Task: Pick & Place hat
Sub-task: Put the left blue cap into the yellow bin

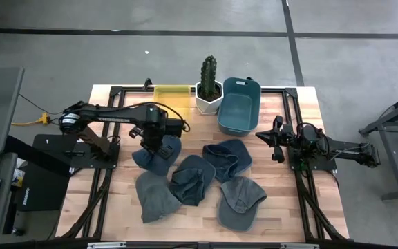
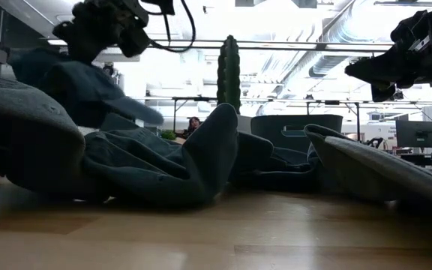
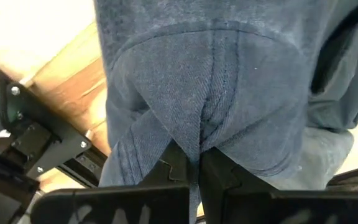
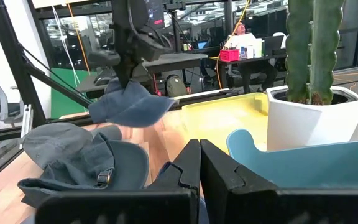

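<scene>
Several blue-grey denim hats lie on the wooden table, among them one (image 1: 156,196), one (image 1: 192,180) and one (image 1: 242,202). My left gripper (image 1: 152,138) is over the table's left-middle, shut on another blue hat (image 1: 159,153) that hangs below it. The right wrist view shows this hat (image 4: 131,102) raised above the table top. My right gripper (image 1: 261,136) waits at the right side, shut and touching nothing, beside a teal bin (image 1: 239,104). My left gripper (image 3: 197,163) pinches a bunched fold of the hat's crown cloth (image 3: 199,134) between its two fingers, coming from above and pointing down. The hat hangs below the fingers (image 2: 81,86), lifted clear of the table, its brim (image 2: 137,112) sticking out sideways.
A cactus in a white pot (image 1: 209,90) stands at the far edge between a yellow tray (image 1: 173,92) and the teal bin. The other hats crowd the table's middle and near part. Bare wood shows at the near left (image 1: 95,207) and near right corners.
</scene>
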Robot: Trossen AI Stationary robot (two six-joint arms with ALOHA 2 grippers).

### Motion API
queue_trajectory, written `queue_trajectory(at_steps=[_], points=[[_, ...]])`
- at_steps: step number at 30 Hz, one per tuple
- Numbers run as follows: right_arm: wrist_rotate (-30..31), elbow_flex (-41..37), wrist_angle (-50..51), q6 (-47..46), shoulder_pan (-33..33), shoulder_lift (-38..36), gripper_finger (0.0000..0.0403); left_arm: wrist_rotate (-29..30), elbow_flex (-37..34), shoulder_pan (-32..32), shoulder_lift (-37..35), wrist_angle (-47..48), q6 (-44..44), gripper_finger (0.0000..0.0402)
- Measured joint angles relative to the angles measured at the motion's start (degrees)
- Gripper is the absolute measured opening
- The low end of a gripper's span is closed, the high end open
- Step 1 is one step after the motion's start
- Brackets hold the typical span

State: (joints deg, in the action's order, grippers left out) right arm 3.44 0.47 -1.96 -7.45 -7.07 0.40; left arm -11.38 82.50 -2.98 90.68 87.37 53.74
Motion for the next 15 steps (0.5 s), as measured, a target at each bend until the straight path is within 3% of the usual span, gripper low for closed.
queue_trajectory(at_steps=[7,15], points=[[0.0,0.0,0.0,0.0,0.0,0.0,0.0001,2.2,0.0,-2.6,-4.1,-1.3,5.2,0.0],[0.0,0.0,0.0,0.0,0.0,0.0,0.0001,3.5,0.0,-8.2,-5.3,-8.9,4.9,0.0]])
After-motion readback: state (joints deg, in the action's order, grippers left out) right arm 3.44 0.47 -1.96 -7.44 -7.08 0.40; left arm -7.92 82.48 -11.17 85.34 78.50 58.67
